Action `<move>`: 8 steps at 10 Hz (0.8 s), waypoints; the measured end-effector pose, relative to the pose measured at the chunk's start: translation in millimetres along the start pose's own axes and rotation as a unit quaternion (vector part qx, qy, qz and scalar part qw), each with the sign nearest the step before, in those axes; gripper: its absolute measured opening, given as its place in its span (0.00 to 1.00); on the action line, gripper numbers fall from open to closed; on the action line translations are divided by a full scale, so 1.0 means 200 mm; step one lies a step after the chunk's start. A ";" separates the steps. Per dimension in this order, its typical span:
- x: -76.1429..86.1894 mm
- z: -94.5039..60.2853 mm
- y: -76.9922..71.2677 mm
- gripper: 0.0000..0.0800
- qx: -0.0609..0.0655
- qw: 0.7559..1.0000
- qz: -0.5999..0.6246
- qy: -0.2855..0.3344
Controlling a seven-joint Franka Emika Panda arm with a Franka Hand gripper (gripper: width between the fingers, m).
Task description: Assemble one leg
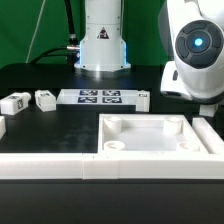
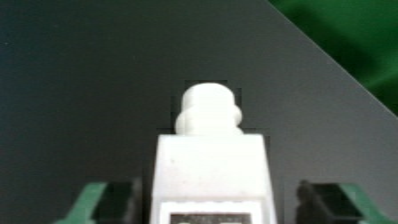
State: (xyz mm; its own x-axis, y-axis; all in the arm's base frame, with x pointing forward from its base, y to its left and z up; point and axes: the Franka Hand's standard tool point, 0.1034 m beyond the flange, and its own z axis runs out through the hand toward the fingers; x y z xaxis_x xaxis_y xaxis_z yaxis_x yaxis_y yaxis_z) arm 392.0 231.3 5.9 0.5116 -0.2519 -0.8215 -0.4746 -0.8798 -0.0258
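Observation:
In the wrist view a white leg [image 2: 210, 160] with a rounded peg at its far end and a black-and-white tag on its near face lies lengthwise between my fingers. My gripper [image 2: 208, 205] straddles it. The green-tipped fingers [image 2: 93, 205] stand a little off each side, with dark gaps showing, so the jaws look open. Dark table lies under the leg. In the exterior view the arm [image 1: 195, 50] hangs at the right, and its gripper and most of this leg are hidden there. Two more legs [image 1: 18, 101] [image 1: 45, 98] lie at the exterior view's left.
The large white square panel [image 1: 140, 121] with raised rim and corner holes lies at centre right. The marker board [image 1: 100, 97] lies behind it by the robot base [image 1: 102, 50]. A white rail [image 1: 50, 167] runs along the front. Green cloth [image 2: 347, 40] borders the table.

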 end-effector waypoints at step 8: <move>0.00 -0.01 0.01 0.36 0.001 1.000 0.000 0.000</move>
State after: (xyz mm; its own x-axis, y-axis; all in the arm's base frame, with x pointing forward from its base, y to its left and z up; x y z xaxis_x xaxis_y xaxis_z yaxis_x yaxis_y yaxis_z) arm 393.3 228.8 6.6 0.5122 -0.2516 -0.8212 -0.4757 -0.8792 -0.0273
